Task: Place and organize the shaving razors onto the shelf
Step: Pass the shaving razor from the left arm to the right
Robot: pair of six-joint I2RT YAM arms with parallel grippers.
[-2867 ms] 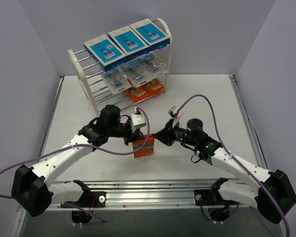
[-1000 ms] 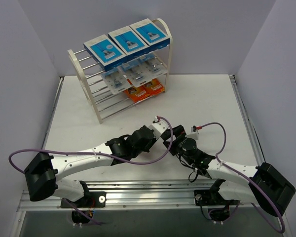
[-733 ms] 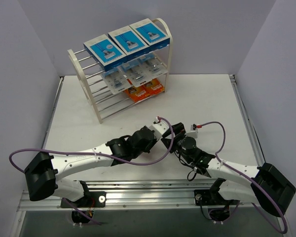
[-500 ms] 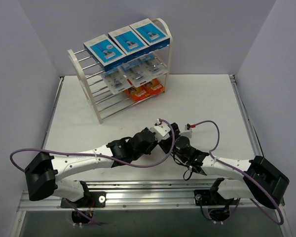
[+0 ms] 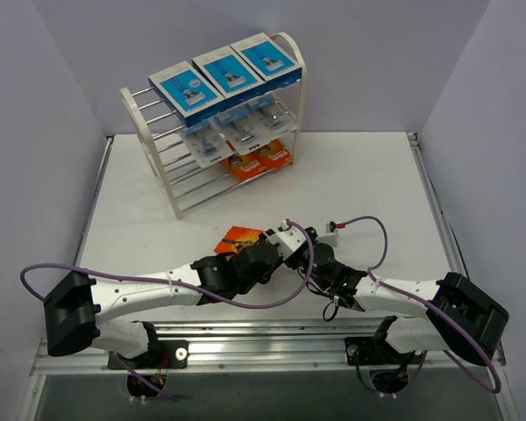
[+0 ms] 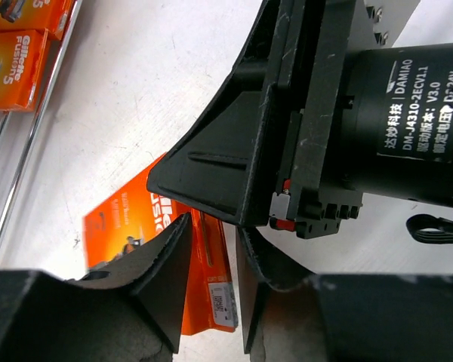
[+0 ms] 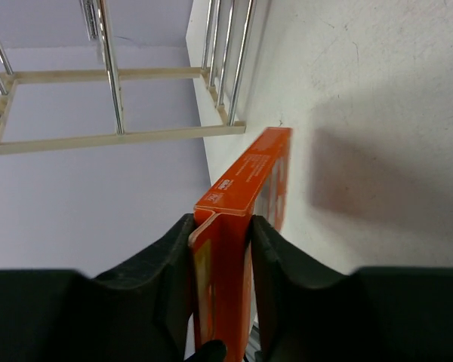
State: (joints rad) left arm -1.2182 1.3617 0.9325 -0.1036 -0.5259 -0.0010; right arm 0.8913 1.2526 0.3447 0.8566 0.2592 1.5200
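One orange razor pack (image 5: 239, 237) is held low over the table between my two grippers, tilted, with its far end sticking out to the upper left. My right gripper (image 7: 221, 220) is shut on this pack (image 7: 245, 188), clamping it edge-on. My left gripper (image 6: 214, 226) straddles the pack's other end (image 6: 124, 219) with a gap beside one finger, so it is open. In the top view the two grippers meet, left (image 5: 279, 247) and right (image 5: 302, 252). The shelf (image 5: 294, 53) stands at the back left with three blue boxes (image 5: 228, 70) on top, clear blister packs (image 5: 237, 127) below and two orange packs (image 5: 259, 160) under those.
The shelf's chrome rods (image 7: 106, 75) and white frame show ahead in the right wrist view. Two shelved orange packs (image 6: 15, 60) show at the left wrist view's top left. Purple cables (image 5: 359, 224) loop over both arms. The table's metal rail (image 5: 263, 338) runs along the near edge.
The left gripper has shifted slightly right, nearer to the right one. The orange pack, hidden under the arms a second ago, now sticks out to the upper left of them.
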